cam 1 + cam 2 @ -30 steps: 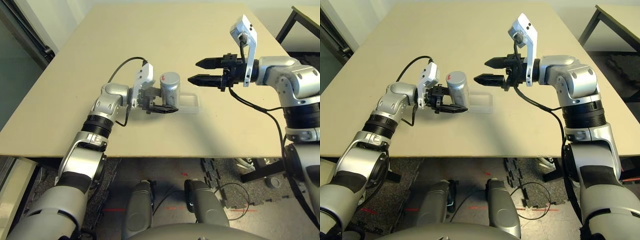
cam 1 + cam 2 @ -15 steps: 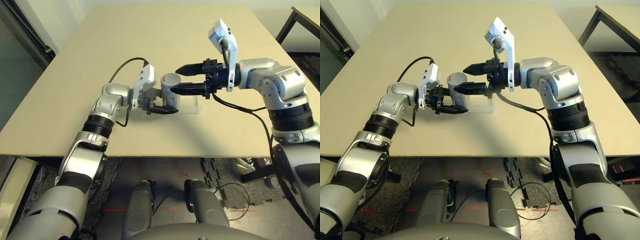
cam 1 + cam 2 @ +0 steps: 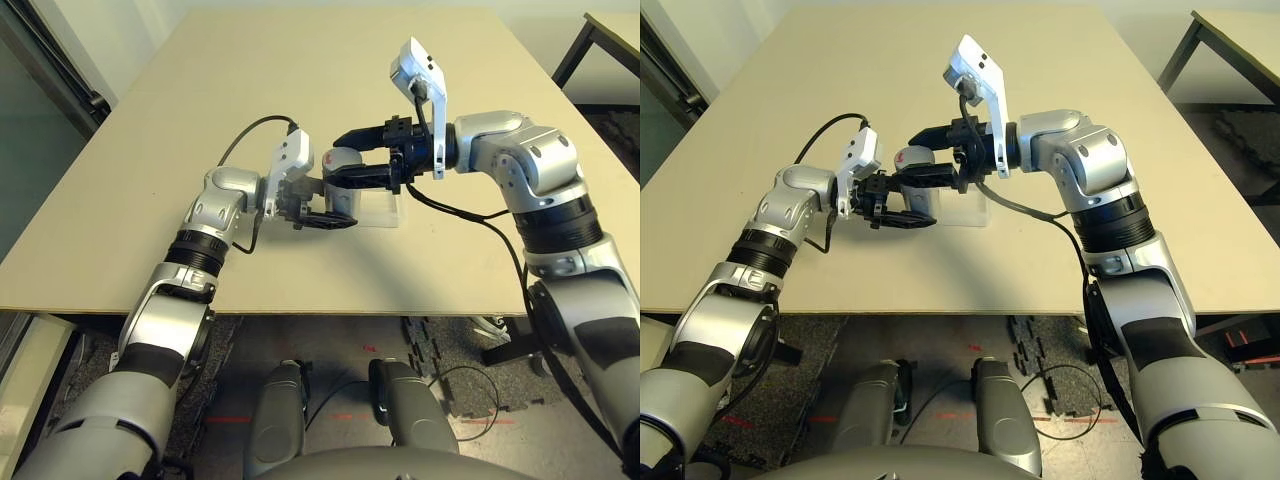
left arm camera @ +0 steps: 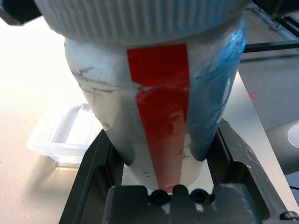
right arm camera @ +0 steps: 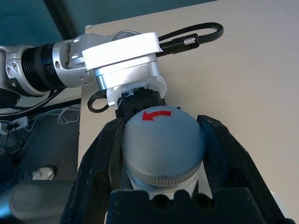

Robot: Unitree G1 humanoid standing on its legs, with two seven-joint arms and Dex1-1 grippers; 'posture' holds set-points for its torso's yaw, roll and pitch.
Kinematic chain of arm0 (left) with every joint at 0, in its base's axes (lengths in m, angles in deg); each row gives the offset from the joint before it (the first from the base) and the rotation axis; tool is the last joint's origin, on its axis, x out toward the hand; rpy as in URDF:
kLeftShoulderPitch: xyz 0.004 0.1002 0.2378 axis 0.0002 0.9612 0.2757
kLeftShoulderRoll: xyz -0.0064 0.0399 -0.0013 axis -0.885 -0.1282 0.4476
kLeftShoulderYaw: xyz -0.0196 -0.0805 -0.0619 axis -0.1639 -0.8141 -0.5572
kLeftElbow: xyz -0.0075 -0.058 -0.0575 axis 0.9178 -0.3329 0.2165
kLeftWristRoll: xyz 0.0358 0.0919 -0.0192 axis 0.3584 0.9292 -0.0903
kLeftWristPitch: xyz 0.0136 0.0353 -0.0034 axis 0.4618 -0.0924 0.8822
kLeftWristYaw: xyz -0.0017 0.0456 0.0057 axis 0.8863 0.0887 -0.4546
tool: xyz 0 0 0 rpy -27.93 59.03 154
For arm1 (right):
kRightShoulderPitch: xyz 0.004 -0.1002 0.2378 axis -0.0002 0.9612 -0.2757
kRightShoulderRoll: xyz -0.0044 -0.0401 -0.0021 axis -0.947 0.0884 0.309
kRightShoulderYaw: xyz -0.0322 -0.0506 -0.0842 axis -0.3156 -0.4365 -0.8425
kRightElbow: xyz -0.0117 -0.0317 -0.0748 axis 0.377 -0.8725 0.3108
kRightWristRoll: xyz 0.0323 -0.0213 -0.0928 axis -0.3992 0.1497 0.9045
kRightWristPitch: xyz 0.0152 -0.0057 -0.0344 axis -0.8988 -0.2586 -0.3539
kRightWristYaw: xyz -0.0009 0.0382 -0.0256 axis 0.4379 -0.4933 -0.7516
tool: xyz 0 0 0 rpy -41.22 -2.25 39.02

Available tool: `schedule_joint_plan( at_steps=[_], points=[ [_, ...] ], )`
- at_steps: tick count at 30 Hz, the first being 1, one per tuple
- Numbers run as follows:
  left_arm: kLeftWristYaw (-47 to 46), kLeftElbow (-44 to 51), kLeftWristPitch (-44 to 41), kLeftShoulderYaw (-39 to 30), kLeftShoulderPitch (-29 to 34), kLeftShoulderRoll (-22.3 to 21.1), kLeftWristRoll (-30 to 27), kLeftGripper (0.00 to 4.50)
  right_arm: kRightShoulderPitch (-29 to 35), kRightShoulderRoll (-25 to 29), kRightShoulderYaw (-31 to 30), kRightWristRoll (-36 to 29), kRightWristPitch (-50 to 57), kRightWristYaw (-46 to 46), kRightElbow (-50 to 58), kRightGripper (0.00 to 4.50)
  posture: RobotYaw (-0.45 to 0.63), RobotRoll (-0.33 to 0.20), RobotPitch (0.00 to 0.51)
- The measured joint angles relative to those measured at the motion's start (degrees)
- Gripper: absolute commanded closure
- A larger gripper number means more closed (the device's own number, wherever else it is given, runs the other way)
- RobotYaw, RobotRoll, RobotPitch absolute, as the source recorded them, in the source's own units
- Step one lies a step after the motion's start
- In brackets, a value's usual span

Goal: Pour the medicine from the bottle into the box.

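Observation:
The silvery bottle (image 3: 340, 160) with its red label (image 4: 161, 112) stands upright just above the table, and my left gripper (image 3: 328, 200) is shut on its lower body. From the right, my right gripper (image 3: 338, 160) has come in level and is closing on the bottle's round grey cap (image 5: 163, 135), one finger (image 5: 105, 154) on each side; a red arrow marks the cap's top. The clear plastic box (image 3: 382, 210) lies on the table to the right of the bottle, also seen past it in the left wrist view as the box (image 4: 60, 140). The medicine is hidden.
The tan table (image 3: 200, 110) stretches far and wide around both arms. A second table's corner (image 3: 612, 30) stands at the far right, beyond a gap of floor. The table's front edge (image 3: 300, 312) runs below the arms.
My right gripper has moved left from open air to the bottle and is closing around its cap. The left gripper and the bottle have stayed in place.

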Motion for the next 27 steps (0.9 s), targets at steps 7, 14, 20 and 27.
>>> schedule_joint_plan(
  at_steps=[7, 14, 20, 27],
  points=[
    [0.0, 0.1, 0.0, 0.0, 0.2, 0.1, 0.0, 1.80, -0.2, -0.2, 0.2, -0.1, 0.3, 0.0, -0.7, 1.92, -0.02, 0.000, 0.114],
    [-0.9, 0.5, 0.1, -0.3, 0.8, -0.4, 0.2, 1.81, -2.3, -1.4, 0.8, -0.7, -0.1, 0.1, -5.6, 1.92, -0.02, 0.000, 0.114],
    [-2.8, 0.5, 0.1, -0.7, 0.9, -0.8, 0.3, 1.81, -4.3, -2.3, 0.8, -1.0, -2.1, 0.2, -10.6, 1.92, -0.01, 0.000, 0.114],
    [-2.5, 0.0, 2.1, 0.6, 1.8, -1.8, 2.1, 1.81, -8.7, -1.7, 9.8, 1.3, -10.9, 9.5, -17.8, 1.92, 0.00, 0.000, 0.113]
  ],
)
